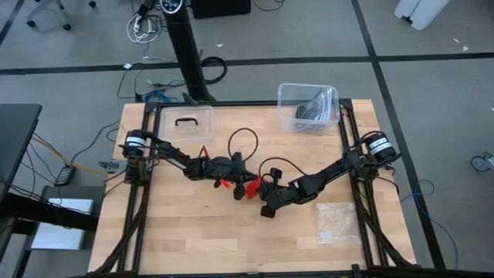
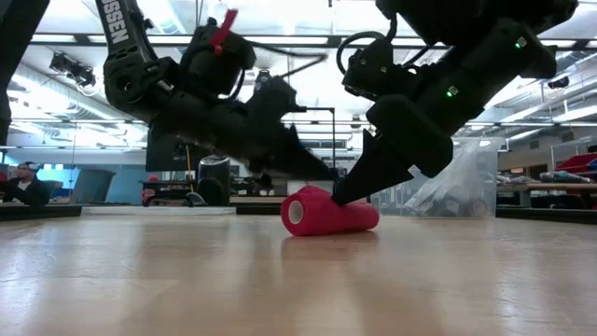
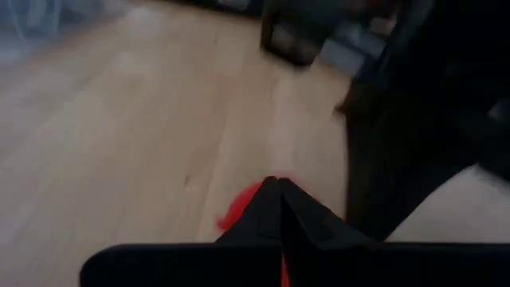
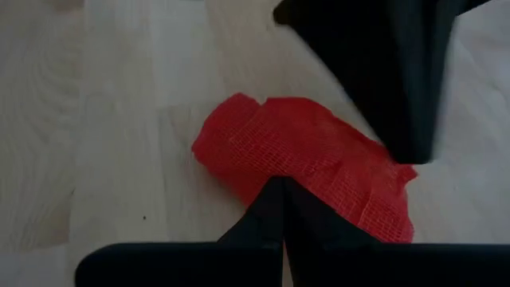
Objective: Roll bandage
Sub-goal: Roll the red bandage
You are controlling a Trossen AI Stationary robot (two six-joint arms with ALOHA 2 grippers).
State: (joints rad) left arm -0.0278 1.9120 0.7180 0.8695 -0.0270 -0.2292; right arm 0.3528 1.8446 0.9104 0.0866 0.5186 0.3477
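The closed right hand is on the rolled bandage (image 2: 328, 214) mid-table

Table: you see a pale wooden top (image 1: 193, 232) inside a dark frame.
Clear bin: at the far right corner you find a plastic bin (image 1: 307, 107) with something dark inside.
Lid: at the far left you see a clear lid (image 1: 185, 123) with a black handle, lying flat.
Bag: near the right edge you see a clear crinkly plastic bag (image 1: 337, 223), lying flat.
Person: in the low view you see someone (image 2: 16, 183) seated far off in the room.
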